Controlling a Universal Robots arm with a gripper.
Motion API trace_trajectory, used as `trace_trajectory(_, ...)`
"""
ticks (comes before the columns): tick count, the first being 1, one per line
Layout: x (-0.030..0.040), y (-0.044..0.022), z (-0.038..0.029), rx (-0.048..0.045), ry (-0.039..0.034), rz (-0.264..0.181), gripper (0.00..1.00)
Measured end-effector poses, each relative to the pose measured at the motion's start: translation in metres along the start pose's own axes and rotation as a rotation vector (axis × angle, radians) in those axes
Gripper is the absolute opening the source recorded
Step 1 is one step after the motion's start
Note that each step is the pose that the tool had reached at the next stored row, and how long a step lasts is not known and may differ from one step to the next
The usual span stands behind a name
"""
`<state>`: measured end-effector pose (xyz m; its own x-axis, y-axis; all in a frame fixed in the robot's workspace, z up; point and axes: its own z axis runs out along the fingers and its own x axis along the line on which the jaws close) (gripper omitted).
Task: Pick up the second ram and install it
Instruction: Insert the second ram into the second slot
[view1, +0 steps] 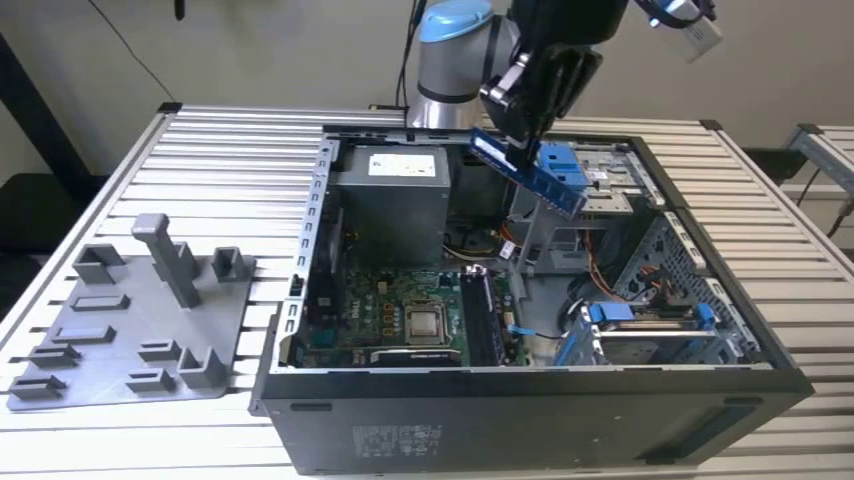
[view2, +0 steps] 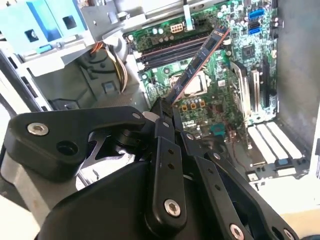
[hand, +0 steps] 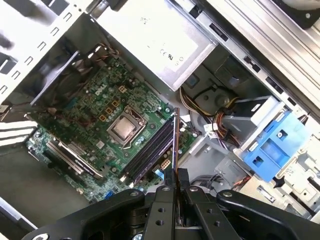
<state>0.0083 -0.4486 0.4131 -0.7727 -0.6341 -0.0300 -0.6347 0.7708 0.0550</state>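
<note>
One ram in hand. In the exterior view, going left to right:
- The grey fixture tray sits at the edge of the bench on the exterior view's left.
- The open computer case covers the bench's middle and right.
- Inside the case are the motherboard, the processor chip, and the memory slots just beside the chip.

The gripper hangs over the case's far side. Its jaws are clamped near the middle of the second ram. The ram slants down in the air, well apart from the slots and touching nothing else.

The step looks like carrying the ram to a slot. To do it well:
- Turn the ram's long edge parallel to the slot and level it.
- Centre it between the slot's ends and bring it straight down without twisting.
- Go slow, since a ram held near its middle may pivot.

Hidden or hard to make out:
- The fingers cover the held part.
- I cannot tell which slots are filled.
- I cannot tell whether the latches stand open.
- In the first wrist view the ram shows edge-on, so its faces are not readable.
</note>
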Motion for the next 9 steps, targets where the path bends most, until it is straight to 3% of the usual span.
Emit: trace_trajectory(9, 0.0001, 0.0, 0.0009, 0.0039, -0.0071, 0.129, 0.13)
